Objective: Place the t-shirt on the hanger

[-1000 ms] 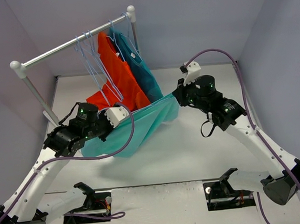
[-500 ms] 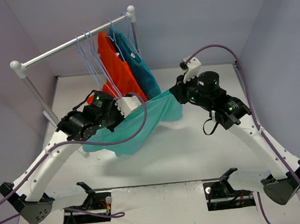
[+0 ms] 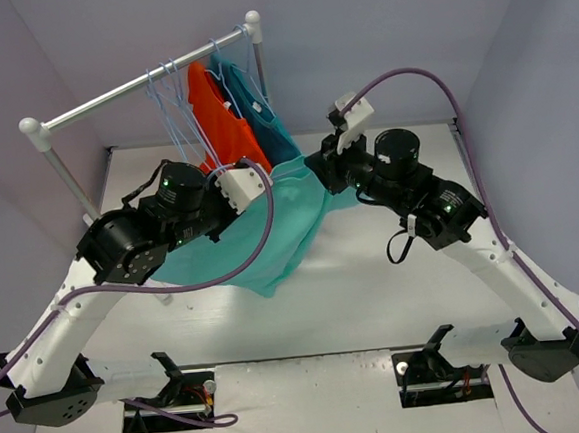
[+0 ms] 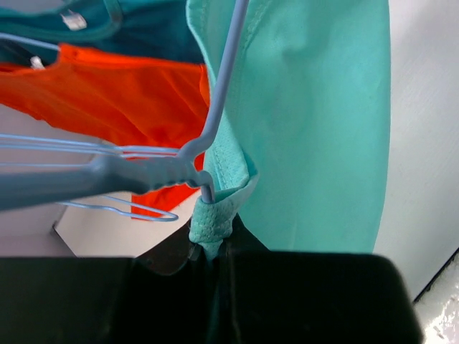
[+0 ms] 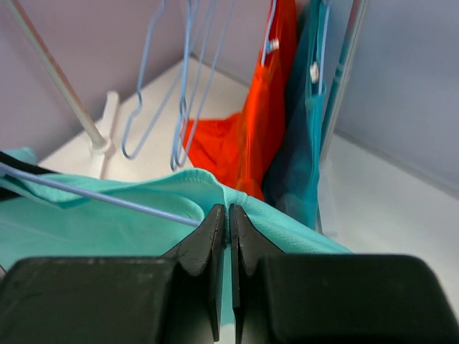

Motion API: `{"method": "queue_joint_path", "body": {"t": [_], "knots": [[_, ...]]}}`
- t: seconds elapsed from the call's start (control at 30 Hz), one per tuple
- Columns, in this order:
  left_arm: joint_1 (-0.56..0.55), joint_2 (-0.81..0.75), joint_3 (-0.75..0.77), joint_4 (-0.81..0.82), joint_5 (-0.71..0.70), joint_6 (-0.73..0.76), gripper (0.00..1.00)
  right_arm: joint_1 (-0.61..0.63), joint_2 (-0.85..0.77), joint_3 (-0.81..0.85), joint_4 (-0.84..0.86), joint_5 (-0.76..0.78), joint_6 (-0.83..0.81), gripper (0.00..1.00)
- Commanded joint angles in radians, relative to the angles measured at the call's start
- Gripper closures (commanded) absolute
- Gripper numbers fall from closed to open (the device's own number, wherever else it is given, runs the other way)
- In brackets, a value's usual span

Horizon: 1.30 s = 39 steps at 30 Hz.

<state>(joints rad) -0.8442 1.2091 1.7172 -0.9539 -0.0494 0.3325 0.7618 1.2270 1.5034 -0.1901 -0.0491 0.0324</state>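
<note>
The left pincer (image 4: 209, 240) and right pincer (image 5: 230, 222) each clamp the t-shirt (image 3: 281, 232) at its edge. Pulling further apart could tear the cloth from a grip, or off the hanger (image 4: 226, 79).

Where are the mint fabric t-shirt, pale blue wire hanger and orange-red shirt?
mint fabric t-shirt (image 3: 285, 227): top view, middle panel.
pale blue wire hanger (image 4: 224, 72): left wrist view, slanted wire arm.
orange-red shirt (image 3: 217, 122): top view, upper body.

Three shirts: one t-shirt (image 3: 280, 227), one orange-red shirt (image 3: 217, 127), one teal shirt (image 3: 267, 123). One rail (image 3: 109, 91), upper left; its wire hangers (image 3: 174, 110) overlap beyond counting.
</note>
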Motion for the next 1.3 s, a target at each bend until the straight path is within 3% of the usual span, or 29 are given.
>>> {"method": "queue_joint_path", "body": {"t": [0.0,0.2,0.33,0.63,0.97,1.27], "knots": [[-0.048,-0.024,0.087,0.08,-0.006,-0.014,1.0,0.018,0.021,0.113,0.069,-0.036,-0.018,1.0],[-0.053,-0.077,-0.058,0.125,0.006,-0.052,1.0,0.063,0.037,0.069,0.069,-0.067,-0.007,1.0],[-0.052,-0.188,-0.261,0.267,0.004,-0.084,1.0,0.091,0.026,-0.038,0.072,-0.063,0.013,1.0],[-0.049,-0.28,-0.507,0.432,-0.101,-0.135,1.0,0.114,-0.01,-0.203,0.072,-0.066,0.024,1.0],[-0.049,-0.236,-0.585,0.475,-0.146,-0.169,1.0,0.145,-0.051,-0.234,0.077,-0.048,0.044,1.0],[-0.049,-0.213,-0.569,0.522,-0.066,-0.153,1.0,0.165,-0.012,-0.249,0.083,0.008,0.036,0.96]]}}
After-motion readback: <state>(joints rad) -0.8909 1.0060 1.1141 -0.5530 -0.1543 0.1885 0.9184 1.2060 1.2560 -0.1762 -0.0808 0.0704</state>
